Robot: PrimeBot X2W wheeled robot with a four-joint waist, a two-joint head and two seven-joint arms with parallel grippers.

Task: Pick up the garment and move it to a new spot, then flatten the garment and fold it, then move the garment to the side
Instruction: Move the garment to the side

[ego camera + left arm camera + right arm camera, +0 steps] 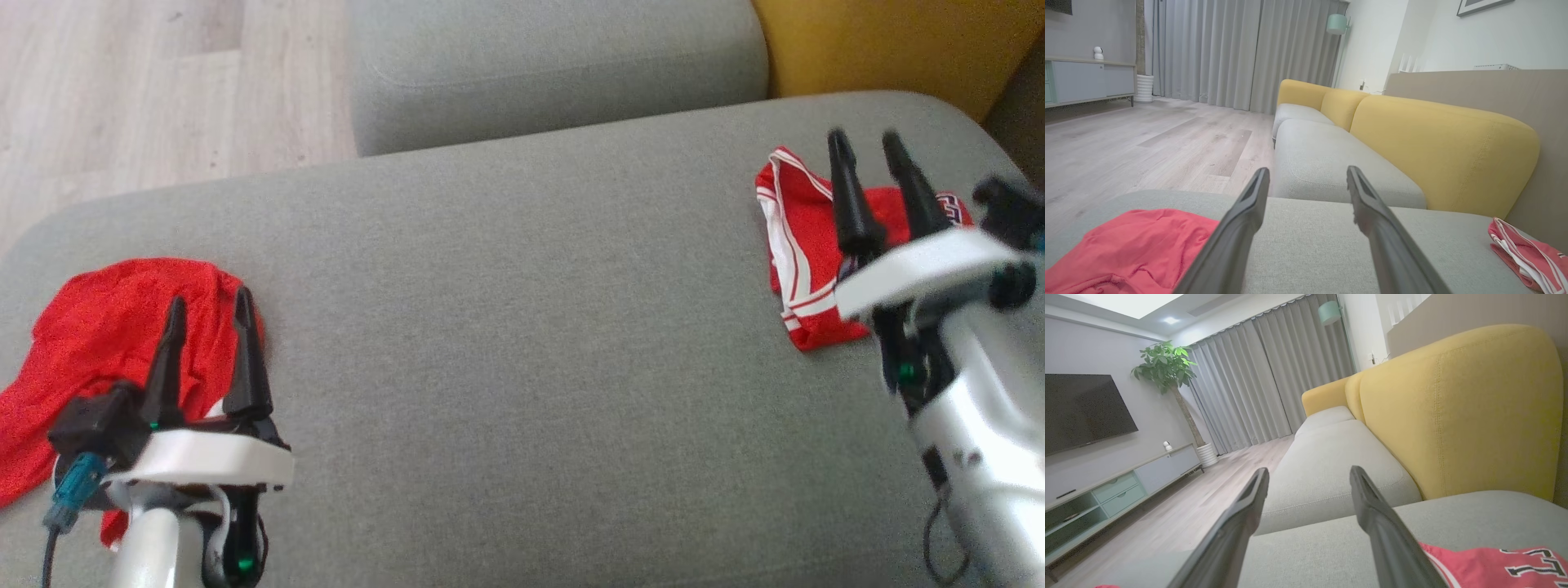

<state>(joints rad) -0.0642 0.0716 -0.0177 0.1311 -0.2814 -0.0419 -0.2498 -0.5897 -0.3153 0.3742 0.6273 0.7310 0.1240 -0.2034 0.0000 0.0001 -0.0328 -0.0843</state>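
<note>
1. The left gripper [210,298] hung over the grey seat cushion's [522,343] left edge with its fingers spread wide and nothing between them.
2. The right gripper [864,136] hovered at the right edge, likewise splayed and empty.
3. A folded red jersey [812,220] with white stripes lay flat near the cushion's far right corner, partly behind the right gripper's fingers. To my eye that piece looked finished: folded and set aside.
4. A crumpled red garment [106,318] sat bunched at the left edge beneath the left gripper. I judged it as not yet picked up, with flattening, folding and shifting aside all left to do.
5. The head view alone took in both pieces and both arms together.
6. The right wrist view gave black lettering [1535,563] on the jersey, plus a television [1081,408] and a potted plant [1163,363].
7. The left wrist view showed both garments low across the cushion, the yellow backrest [1437,147] behind.
</note>
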